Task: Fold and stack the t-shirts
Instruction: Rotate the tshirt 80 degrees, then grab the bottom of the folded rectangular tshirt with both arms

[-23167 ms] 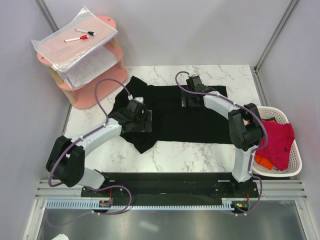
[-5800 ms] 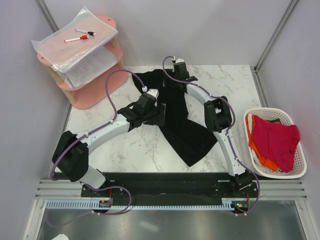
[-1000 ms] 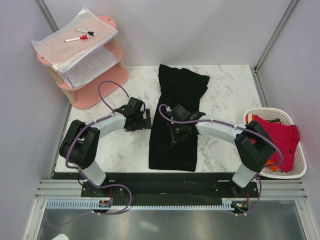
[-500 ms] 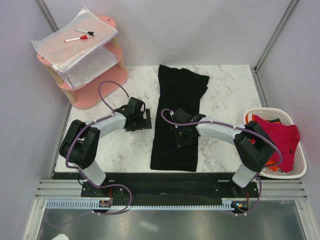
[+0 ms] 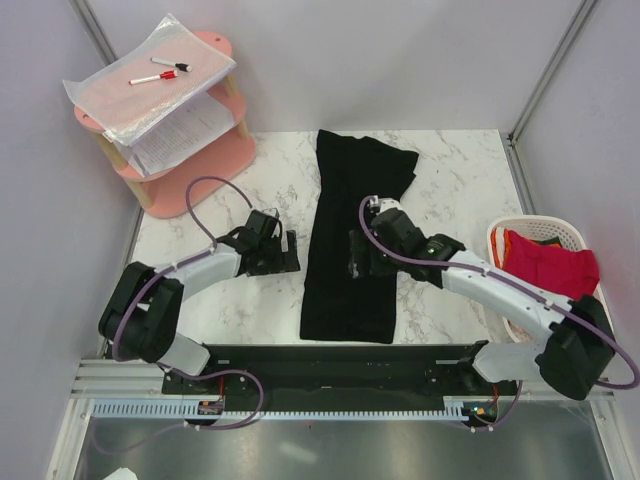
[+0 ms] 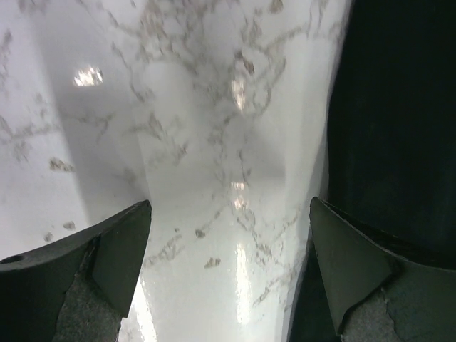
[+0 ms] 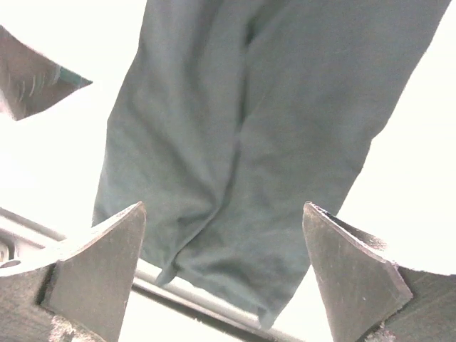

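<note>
At the centre of the overhead frame the black t-shirt point(image 5: 345, 300) lies flat on the marble surface point(image 5: 450, 180), folded lengthwise into a long narrow strip that runs from the upper middle down almost to the lower edge of the surface. Judging by that shape, the side folds are done but the crosswise folds that would make it a compact packet are not, and nothing is stacked yet. The red t-shirt point(image 5: 548, 268) and a sliver of the orange t-shirt point(image 5: 497, 243) sit bunched in the white basket point(image 5: 545, 222) at the right of the frame, unfolded, so most of the task looks to be ahead. The right pincer point(image 5: 362, 265) is over the middle of the strip, and the left pincer point(image 5: 285, 258) is just beside the strip's left edge, over bare marble. The overhead view cannot show how either pincer stands, since both are dark against dark cloth or seen end-on. The wrist views settle it. The left wrist view shows its fingers spread wide with only marble between them and the black cloth along the right of the frame, so it is released and holds nothing. The right wrist view shows its fingers equally spread, empty, above the cloth, which looks washed-out grey-green there, with soft creases and the bottom hem that the overhead view flattens to plain black.
</note>
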